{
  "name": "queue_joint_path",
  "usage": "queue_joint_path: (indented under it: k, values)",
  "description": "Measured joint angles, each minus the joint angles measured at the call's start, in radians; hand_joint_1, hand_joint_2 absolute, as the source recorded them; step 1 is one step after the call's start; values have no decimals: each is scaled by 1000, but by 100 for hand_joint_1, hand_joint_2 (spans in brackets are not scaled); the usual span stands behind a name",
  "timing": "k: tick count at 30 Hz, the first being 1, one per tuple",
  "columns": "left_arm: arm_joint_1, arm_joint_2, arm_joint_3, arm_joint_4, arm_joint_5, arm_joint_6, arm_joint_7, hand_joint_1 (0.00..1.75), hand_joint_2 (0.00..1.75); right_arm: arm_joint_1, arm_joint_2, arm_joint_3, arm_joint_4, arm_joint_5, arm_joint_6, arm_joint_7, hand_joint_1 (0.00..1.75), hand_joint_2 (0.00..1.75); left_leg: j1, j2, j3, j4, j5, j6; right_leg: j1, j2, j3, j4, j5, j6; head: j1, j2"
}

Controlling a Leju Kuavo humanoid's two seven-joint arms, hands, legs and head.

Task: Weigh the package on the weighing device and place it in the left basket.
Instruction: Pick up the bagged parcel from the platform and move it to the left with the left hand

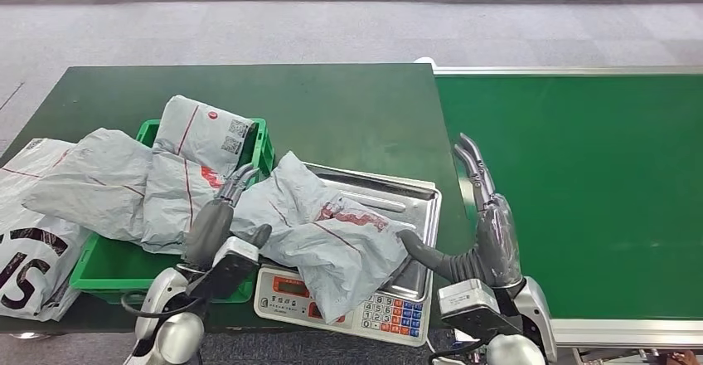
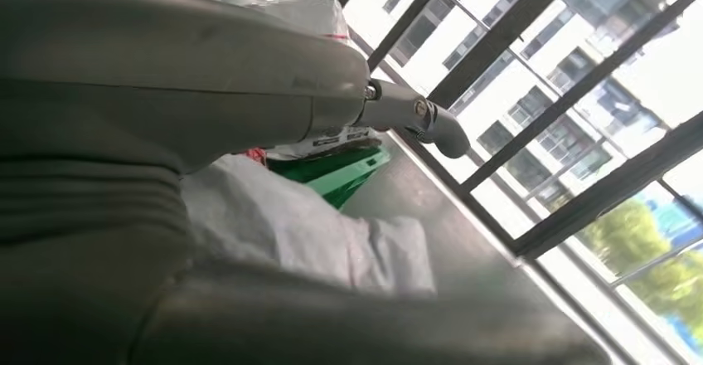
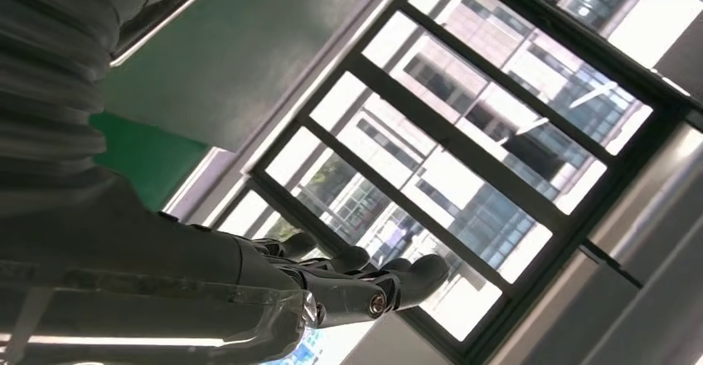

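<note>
A grey package (image 1: pixel 332 228) with red print lies crumpled on the steel tray (image 1: pixel 414 195) of the scale (image 1: pixel 365 311), hanging over its front display. My left hand (image 1: pixel 217 216) stands at the package's left edge with fingers straight and thumb out, touching the wrap without a clear grip. In the left wrist view the hand (image 2: pixel 166 75) hangs over the package (image 2: pixel 273 224). My right hand (image 1: pixel 489 216) is open at the tray's right side, fingers pointing up, its thumb reaching toward the package's right edge. The green basket (image 1: pixel 99 270) to the left holds several grey packages.
A white bag with black print (image 1: pixel 25 249) lies at the table's left end beside the basket. A green conveyor belt (image 1: pixel 597 191) runs along the right. The dark green table (image 1: pixel 348 108) stretches behind the scale.
</note>
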Motion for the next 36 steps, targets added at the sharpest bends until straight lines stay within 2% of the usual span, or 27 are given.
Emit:
queue_joint_path:
  k: [6, 16, 20, 25, 36]
  values:
    - [-165, 40, -135, 222, -99, -92, 10, 0, 175, 0, -2, -13, -1, -78, 19, -53, 0, 175, 0, 0, 0, 0, 1, 0, 0, -1, 1, 0, 1, 0, 0, 0]
    - [-400, 60, -377, 600, -29, -138, -33, 0, 175, -36, 19, -20, 29, -86, 75, -64, 0, 175, -1, -8, 4, -1, 3, 1, -1, -8, 9, 0, 0, 0, 0, 0]
    - [-448, 52, -422, 687, 0, -130, -41, 175, 175, -51, 31, -20, 51, -86, 81, -68, 0, 175, -1, -9, 8, -1, 3, 1, -1, -9, 13, 0, 0, 0, 0, 0]
    - [-478, 48, -450, 739, 19, -101, -49, 175, 175, -69, 42, -20, 74, -87, 85, -74, 0, 175, -1, -9, 12, -1, 4, 2, -1, -10, 18, 0, 0, 0, 0, 0]
    - [-498, 50, -463, 754, 26, -71, -47, 175, 175, -80, 48, -20, 96, -90, 87, -78, 0, 175, -1, -10, 13, -1, 6, 1, -1, -10, 19, 0, 1, 0, 0, 0]
